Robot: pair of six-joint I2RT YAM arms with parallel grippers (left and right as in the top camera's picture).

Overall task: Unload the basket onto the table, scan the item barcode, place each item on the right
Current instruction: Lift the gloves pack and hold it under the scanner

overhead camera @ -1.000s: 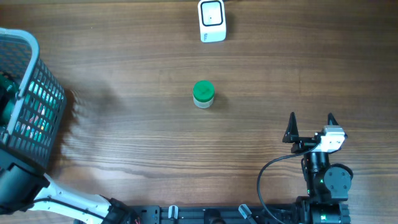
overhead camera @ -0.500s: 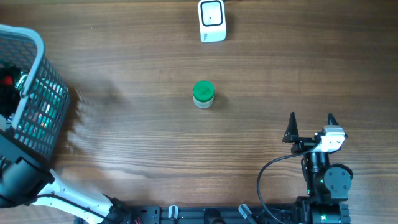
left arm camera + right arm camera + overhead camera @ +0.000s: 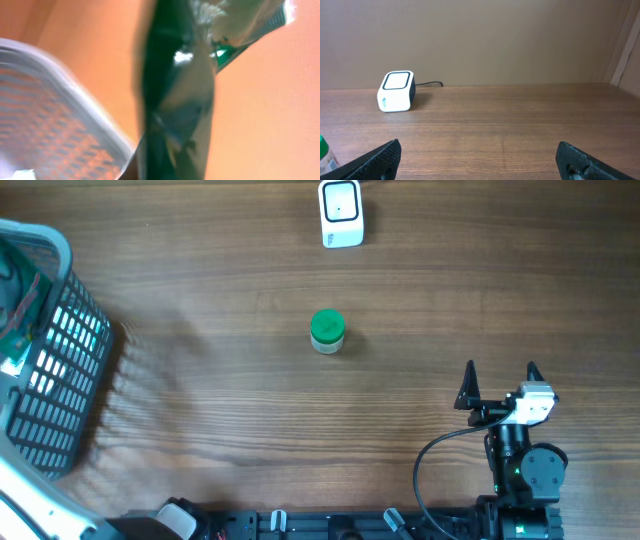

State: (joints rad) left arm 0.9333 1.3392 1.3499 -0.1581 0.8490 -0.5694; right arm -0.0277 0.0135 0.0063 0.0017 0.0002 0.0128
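At the bench's (image 3: 420, 300) 9 o'clock edge, the left pincer is closed on a crinkled foil packet (image 3: 185, 95) just above the tilted grey basket (image 3: 62, 370); its fingers are lost in blur. The right pincer (image 3: 500, 383) rests at 5 o'clock, jaws apart and holding nothing. A green-lidded jar (image 3: 327, 331) stands upright mid-bench, well apart from the white scanner (image 3: 341, 214) at 12 o'clock.

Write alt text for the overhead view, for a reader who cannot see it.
A small green-lidded jar stands alone in the middle of a wooden table, a white scanner box beyond it at the picture's top edge. A grey mesh basket sits at the left edge, and the right claw is open at lower right, touching nothing.
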